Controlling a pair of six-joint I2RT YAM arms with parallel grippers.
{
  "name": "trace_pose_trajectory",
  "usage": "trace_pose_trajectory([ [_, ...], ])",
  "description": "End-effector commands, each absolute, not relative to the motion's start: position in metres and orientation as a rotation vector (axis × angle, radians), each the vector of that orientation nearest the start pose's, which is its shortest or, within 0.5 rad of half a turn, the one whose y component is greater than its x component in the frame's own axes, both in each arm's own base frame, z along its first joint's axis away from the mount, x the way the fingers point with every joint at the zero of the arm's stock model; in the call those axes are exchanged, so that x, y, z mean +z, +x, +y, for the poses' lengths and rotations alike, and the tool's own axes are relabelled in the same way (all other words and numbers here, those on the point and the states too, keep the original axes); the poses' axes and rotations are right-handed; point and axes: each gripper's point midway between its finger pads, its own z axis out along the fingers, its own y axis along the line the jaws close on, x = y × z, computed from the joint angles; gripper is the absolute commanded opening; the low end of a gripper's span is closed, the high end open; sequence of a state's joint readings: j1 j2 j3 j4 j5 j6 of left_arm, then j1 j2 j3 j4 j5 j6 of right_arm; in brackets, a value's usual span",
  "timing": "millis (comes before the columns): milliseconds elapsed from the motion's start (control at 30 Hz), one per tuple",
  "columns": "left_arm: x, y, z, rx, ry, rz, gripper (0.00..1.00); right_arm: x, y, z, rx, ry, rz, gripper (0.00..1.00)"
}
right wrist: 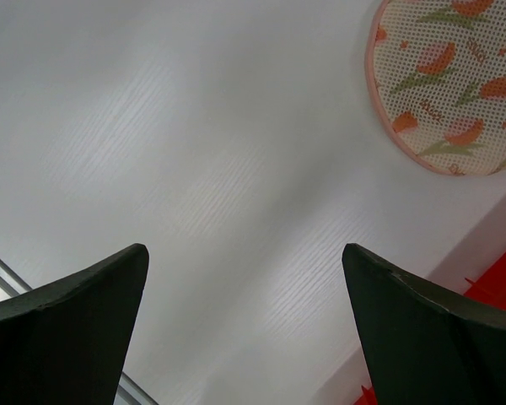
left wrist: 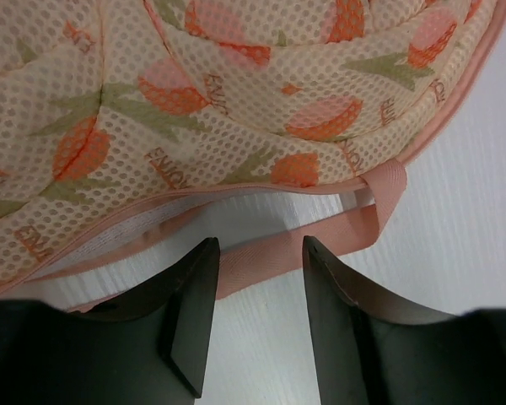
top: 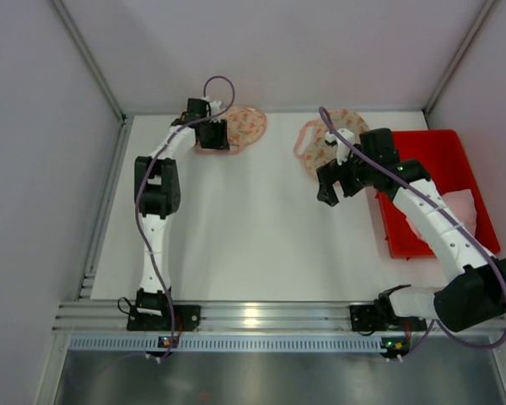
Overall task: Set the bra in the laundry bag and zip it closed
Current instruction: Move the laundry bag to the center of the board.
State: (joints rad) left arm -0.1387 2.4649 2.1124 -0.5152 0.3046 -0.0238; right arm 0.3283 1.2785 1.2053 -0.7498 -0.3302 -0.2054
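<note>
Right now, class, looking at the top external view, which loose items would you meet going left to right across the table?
Tulip-print mesh bag → second tulip-print mesh piece → red bin.

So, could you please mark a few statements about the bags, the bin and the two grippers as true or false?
1. Two floral mesh pieces lie on the table: a left mesh bag and a right mesh piece. True.
2. The right gripper is shut on mesh. False: the right gripper is open over bare table.
3. The red bin sits on the robot's right side. True.
4. The left gripper hangs over the red bin. False: the left gripper is at the left mesh bag, open, with both fingers over its pink strap.
5. A pale pink garment lies in the red bin. True.
</note>
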Motion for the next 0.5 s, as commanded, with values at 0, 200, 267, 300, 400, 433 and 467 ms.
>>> trace_pose_trajectory([
  [0,0.022,0.566,-0.132,-0.467,0.209,2.497,0.49,0.217,0.296,0.152,0.471,-0.763,2.232,0.99],
  [200,0.014,0.483,-0.127,-0.49,0.24,2.631,0.45,0.221,0.295,0.15,0.461,-0.773,2.223,0.99],
  [267,0.002,0.451,-0.126,-0.517,0.216,2.7,0.43,0.221,0.295,0.15,0.466,-0.773,2.219,0.99],
  [300,0.011,0.445,-0.128,-0.53,0.222,2.689,0.43,0.222,0.294,0.15,0.468,-0.772,2.217,0.99],
  [400,0.002,0.402,-0.142,-0.575,0.278,2.753,0.41,0.222,0.291,0.149,0.469,-0.771,2.214,0.99],
  [433,0.0,0.391,-0.148,-0.594,0.285,2.77,0.41,0.223,0.289,0.148,0.469,-0.768,2.213,0.99],
  [467,-0.01,0.366,-0.16,-0.613,0.315,2.822,0.4,0.223,0.288,0.147,0.469,-0.768,2.213,0.99],
])
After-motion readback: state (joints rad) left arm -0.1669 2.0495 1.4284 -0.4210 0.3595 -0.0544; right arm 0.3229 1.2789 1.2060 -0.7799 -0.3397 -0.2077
